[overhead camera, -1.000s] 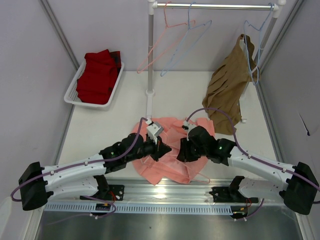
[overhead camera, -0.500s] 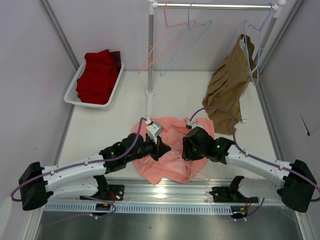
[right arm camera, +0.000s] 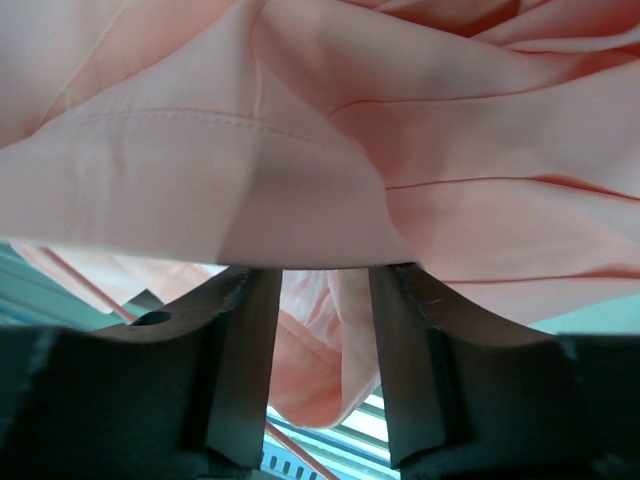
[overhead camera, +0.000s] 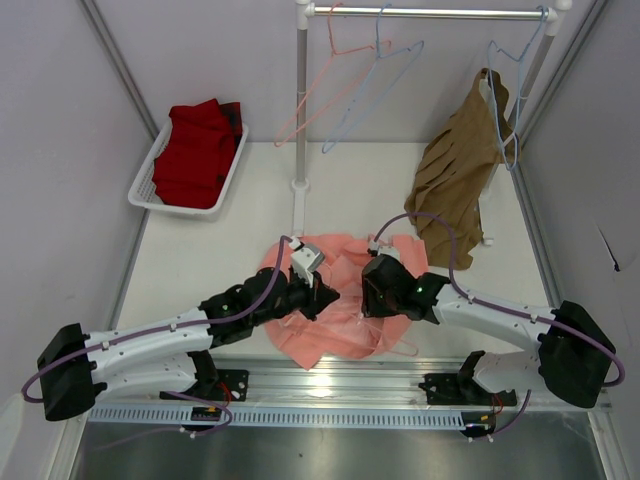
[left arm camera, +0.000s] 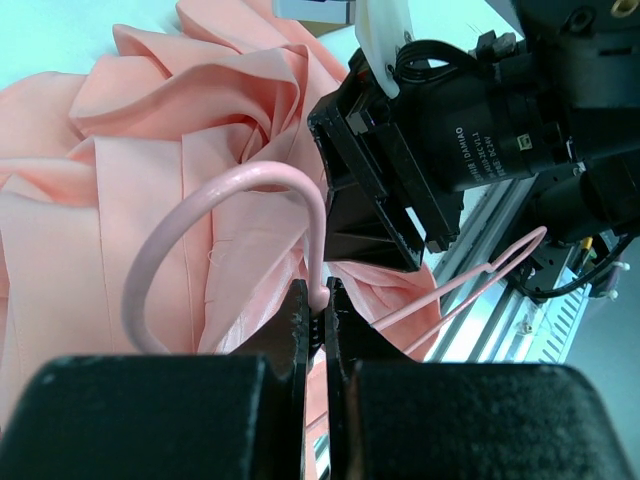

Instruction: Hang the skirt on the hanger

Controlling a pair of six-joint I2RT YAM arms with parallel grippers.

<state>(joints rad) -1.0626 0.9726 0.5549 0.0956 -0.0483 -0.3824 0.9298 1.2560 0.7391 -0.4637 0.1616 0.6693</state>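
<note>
From above, we see the skirt [overhead camera: 335,325], soft salmon-pink cloth, crumpled at the lower centre of the surface [overhead camera: 220,250]. A thin pink wire of the hanger [overhead camera: 405,350] pokes out at its lower right edge. The left end effector [overhead camera: 325,290] and the right end effector [overhead camera: 368,295] meet over the cloth, close together. At upper left a white basket [overhead camera: 148,175] holds a dark red cloth [overhead camera: 198,150]. A pink hanger [overhead camera: 312,100], light-blue hangers [overhead camera: 372,95] and a brown garment [overhead camera: 455,170] hang from the rail [overhead camera: 430,13].

In the left wrist view, the left end effector [left arm camera: 318,325] is clenched on the hanger [left arm camera: 255,177] just below its hook, with the pleated skirt [left arm camera: 150,120] behind. The right arm [left arm camera: 450,140] fills the upper right.

In the right wrist view, the right end effector [right arm camera: 322,275] has its fingers [right arm camera: 245,350] parted and pinching nothing we can see. Their tips press up against a fold of the skirt [right arm camera: 330,150]. A hanger [right arm camera: 85,285] wire runs at lower left.
</note>
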